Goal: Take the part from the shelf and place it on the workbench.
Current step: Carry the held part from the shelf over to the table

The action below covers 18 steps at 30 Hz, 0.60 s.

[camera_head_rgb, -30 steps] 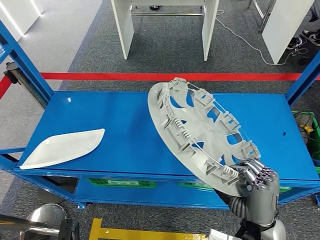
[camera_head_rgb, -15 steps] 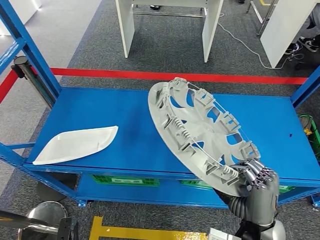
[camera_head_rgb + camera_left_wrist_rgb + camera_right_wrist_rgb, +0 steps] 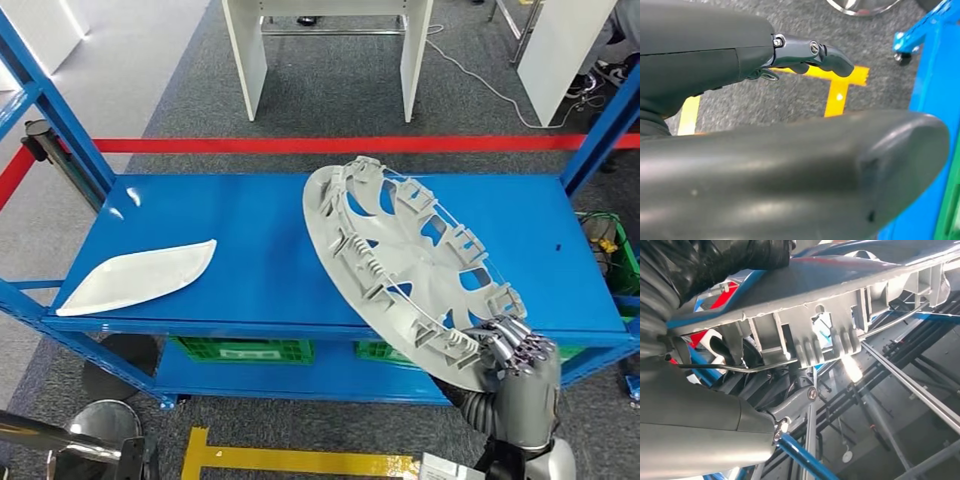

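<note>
Gripped at its rim by the right hand (image 3: 521, 385), the hubcap (image 3: 411, 265) tilts, ribbed side up.

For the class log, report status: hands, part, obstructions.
Right hand holds hubcap by its rim, tilted over blue shelf. Left hand empty, fingers extended. White panel lies apart, left.

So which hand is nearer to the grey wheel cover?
Right. The right hand grips the wheel cover at its near rim. The left hand hangs low over the floor, apart from it.
</note>
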### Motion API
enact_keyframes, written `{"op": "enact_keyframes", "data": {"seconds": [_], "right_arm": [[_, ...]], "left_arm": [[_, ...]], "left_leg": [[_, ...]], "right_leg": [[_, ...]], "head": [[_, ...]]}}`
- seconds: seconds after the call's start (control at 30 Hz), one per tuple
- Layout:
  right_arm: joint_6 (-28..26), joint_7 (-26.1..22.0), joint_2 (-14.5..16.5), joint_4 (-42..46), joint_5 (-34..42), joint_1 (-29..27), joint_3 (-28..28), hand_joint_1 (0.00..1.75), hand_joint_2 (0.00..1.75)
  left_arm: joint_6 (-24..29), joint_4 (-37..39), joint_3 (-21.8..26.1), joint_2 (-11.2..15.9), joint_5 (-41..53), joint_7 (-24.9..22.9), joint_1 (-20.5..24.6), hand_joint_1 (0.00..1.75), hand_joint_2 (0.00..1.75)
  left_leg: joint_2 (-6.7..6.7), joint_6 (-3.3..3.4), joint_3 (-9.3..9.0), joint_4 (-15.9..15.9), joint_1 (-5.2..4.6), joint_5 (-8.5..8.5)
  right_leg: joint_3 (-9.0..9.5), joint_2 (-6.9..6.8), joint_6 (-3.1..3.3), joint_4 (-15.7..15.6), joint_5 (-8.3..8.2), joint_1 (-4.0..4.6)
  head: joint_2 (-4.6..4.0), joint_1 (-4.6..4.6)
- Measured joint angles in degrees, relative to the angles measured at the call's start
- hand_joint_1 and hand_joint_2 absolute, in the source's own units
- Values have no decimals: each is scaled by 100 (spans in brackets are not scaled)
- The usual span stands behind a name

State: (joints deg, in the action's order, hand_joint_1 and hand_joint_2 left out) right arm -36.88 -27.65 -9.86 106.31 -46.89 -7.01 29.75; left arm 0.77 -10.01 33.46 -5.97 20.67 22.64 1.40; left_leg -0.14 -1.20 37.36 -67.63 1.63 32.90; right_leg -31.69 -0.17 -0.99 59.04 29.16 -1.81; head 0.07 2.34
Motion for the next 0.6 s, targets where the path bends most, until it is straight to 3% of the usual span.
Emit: {"op": "enact_keyframes", "data": {"seconds": [0.03,0.07,0.1,0.13,0.2,0.27,0.37,0.43,0.53,0.57,0.6], "right_arm": [[1,1,0,1,-1,-2,0,175,175],[2,3,0,1,-1,-4,0,175,175],[3,4,0,1,-2,-6,0,175,175],[5,5,0,1,-5,-7,1,175,175],[14,9,0,1,-11,-7,2,175,175],[33,20,0,1,-14,-1,1,175,175],[62,30,-1,1,-11,4,0,175,175],[69,31,-4,1,-8,-1,-2,175,175],[69,33,-10,1,-3,-1,-8,175,175],[69,36,-13,1,-2,-2,-10,175,175],[69,40,-15,1,-1,-2,-14,175,175]], "left_arm": [[2,0,0,0,7,-1,0,0,0],[4,0,1,1,13,-3,0,0,0],[5,-1,1,2,19,-5,1,0,0],[7,-1,2,4,23,-8,3,0,0],[8,-3,5,5,27,-14,15,0,0],[9,-4,8,6,33,-17,30,0,0],[13,-4,16,0,43,-23,33,0,0],[17,-6,37,-3,42,-31,33,0,0],[30,-9,60,-2,43,-34,44,0,0],[36,-9,61,-6,45,-34,43,0,0],[41,-9,61,-11,47,-34,43,0,0]], "left_leg": [[0,1,94,-368,-2,214],[0,8,133,-629,-6,319],[0,26,91,-717,-14,305],[0,55,-50,-593,-27,186],[-2,142,-522,101,-64,-90],[-5,204,-897,760,-108,-160],[-2,253,-921,987,-150,-213],[19,329,-830,1029,-142,-334],[35,408,-628,1040,-151,-506],[36,408,-556,1036,-160,-561],[36,406,-483,1029,-166,-614]], "right_leg": [[-54,-7,33,4,-36,24],[-109,-12,51,11,-72,48],[-163,-14,60,20,-108,71],[-215,-13,63,29,-143,90],[-296,-9,47,43,-207,115],[-351,-12,-1,43,-283,126],[-417,-16,-105,14,-404,96],[-517,-1,-158,140,-214,79],[-763,11,-190,1034,550,76],[-805,11,-197,1355,684,76],[-783,11,-203,1538,680,77]], "head": [[0,5],[0,6],[0,7],[0,7],[0,6],[0,2],[0,1],[0,-10],[0,-36],[0,-36],[0,-38]]}}
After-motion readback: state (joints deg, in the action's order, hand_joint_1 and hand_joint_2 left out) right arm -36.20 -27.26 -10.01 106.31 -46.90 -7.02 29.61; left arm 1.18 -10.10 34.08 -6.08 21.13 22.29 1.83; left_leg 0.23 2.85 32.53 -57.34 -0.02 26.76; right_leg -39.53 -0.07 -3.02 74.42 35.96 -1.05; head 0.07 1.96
